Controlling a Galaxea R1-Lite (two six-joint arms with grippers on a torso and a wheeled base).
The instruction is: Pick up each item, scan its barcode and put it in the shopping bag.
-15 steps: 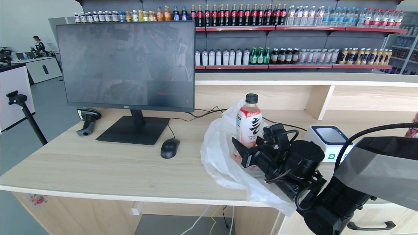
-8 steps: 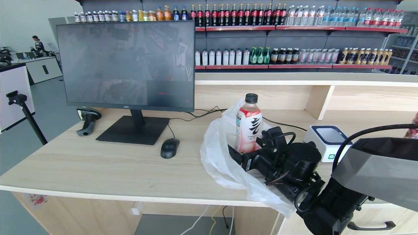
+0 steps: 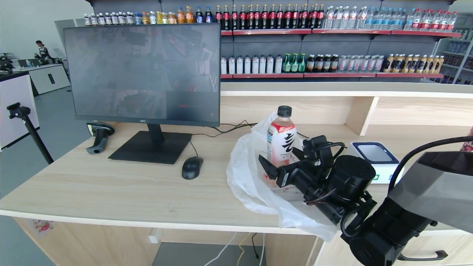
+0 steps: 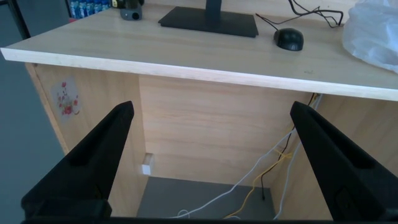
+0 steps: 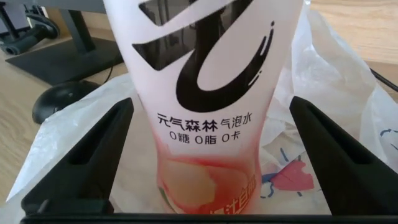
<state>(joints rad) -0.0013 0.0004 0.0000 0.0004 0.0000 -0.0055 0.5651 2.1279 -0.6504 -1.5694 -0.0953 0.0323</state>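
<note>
A pink-and-white drink bottle (image 3: 281, 142) with a black cap stands upright inside the translucent white shopping bag (image 3: 247, 181) on the wooden counter. My right gripper (image 3: 279, 164) is open at the bottle's lower half. In the right wrist view the bottle (image 5: 205, 112) stands between the spread fingers (image 5: 93, 155) with a gap on each side, on top of the bag (image 5: 336, 93). My left gripper (image 4: 211, 112) is open and holds nothing, low in front of the counter's edge (image 4: 186, 65).
A white barcode scanner box (image 3: 373, 153) sits on the counter just right of the bag, partly behind my right arm. A monitor (image 3: 144, 74), a black mouse (image 3: 192, 167) and a handheld scanner (image 3: 99, 136) stand to the left. A raised ledge runs behind.
My right arm barely moved, and its gripper opened wider around the bottle. The bottle and bag have stayed in place.
</note>
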